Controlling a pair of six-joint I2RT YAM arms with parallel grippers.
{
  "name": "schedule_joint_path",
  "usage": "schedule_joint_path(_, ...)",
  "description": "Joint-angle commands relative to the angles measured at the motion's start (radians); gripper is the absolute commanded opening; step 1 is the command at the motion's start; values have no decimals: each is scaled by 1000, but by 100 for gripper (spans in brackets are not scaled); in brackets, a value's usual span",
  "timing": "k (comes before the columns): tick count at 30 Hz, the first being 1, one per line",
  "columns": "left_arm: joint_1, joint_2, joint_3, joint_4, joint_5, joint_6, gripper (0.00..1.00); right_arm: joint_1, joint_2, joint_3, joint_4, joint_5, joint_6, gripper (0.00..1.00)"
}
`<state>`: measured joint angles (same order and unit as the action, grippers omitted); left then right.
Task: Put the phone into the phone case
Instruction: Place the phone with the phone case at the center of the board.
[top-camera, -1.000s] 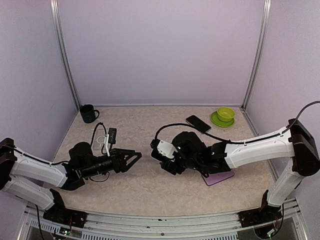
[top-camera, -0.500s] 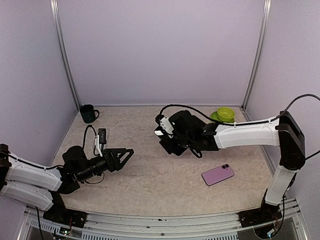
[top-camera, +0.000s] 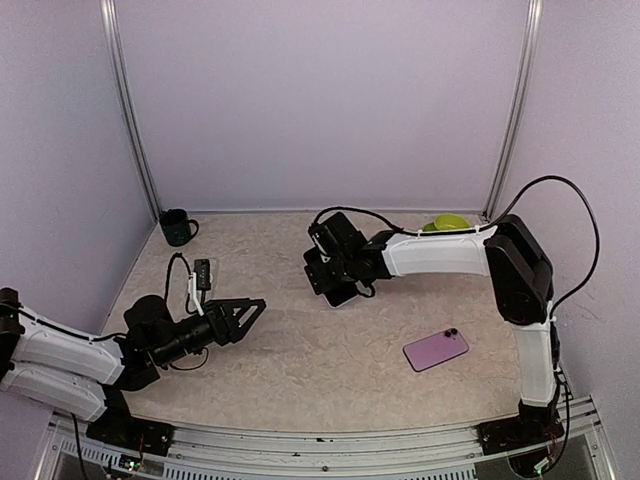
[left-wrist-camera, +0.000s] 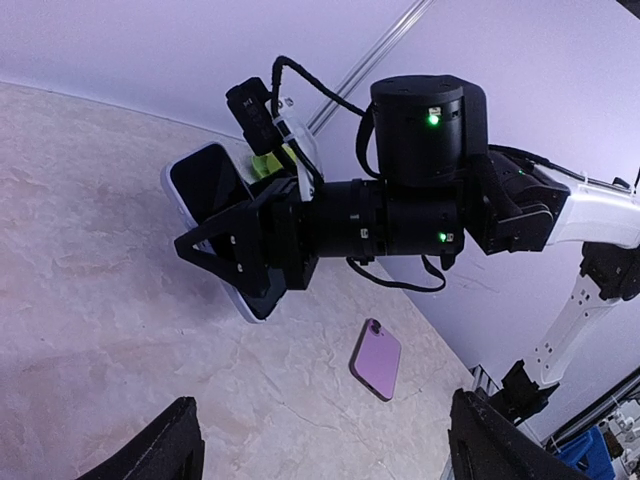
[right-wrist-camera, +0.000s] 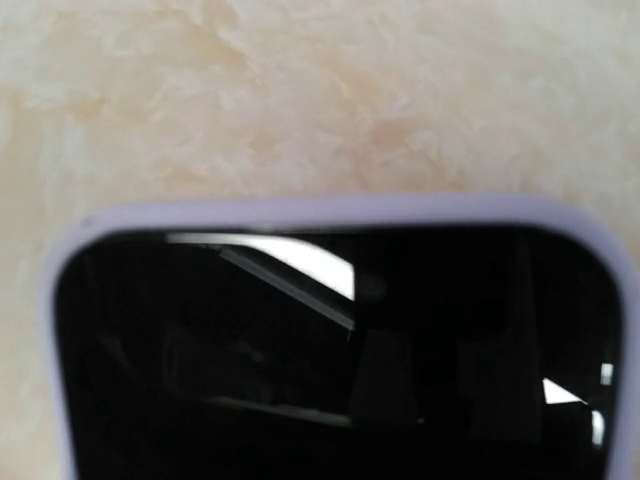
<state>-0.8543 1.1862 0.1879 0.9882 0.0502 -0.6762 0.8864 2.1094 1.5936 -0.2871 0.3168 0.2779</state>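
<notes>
At the back left a dark mug (top-camera: 178, 227) stands out of the way. In front of it, well above the table (top-camera: 300, 380), the left arm's fingers (top-camera: 243, 309) are spread wide and hold nothing.

Near the middle, the right arm's fingers (left-wrist-camera: 245, 255) are clamped across the phone (left-wrist-camera: 205, 185), gripping it by its long edges. It hangs tilted and clear of the table, dark screen showing, with a pale lilac rim.

Further right and nearer the front, a purple phone (top-camera: 436, 349) lies flat, well apart from the held phone. It seems to lie back-up with its lenses on top, though from above I cannot be sure which face shows. A green bowl (top-camera: 452, 224) sits in the far right corner.

The step in hand looks like lowering the grasped phone toward the table. The next move calls for setting the phone down flat near the middle and opening the right fingers to let it go.
</notes>
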Motion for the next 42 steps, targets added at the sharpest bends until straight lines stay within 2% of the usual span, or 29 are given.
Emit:
schedule_joint_path(1,-8,-3,-23,37,-22,-3,82,-49,58,92,3,-41,166,56)
schedule_joint_path(10,-11,-20,-36,41,-42,-9,82,-84,239,348,-100,0,310,57)
schedule_joint_path(14,-11,-22,-37,38,-44,-13,82,-94,290,407,-113,8,358,57)
schedule_joint_path(26,-15,-32,-38,33,-46,-17,82,-102,377,495,-115,-3,441,60)
schedule_joint_path(42,-14,-43,-29,17,-83,-11,82,-121,403,471,-122,-21,491,69)
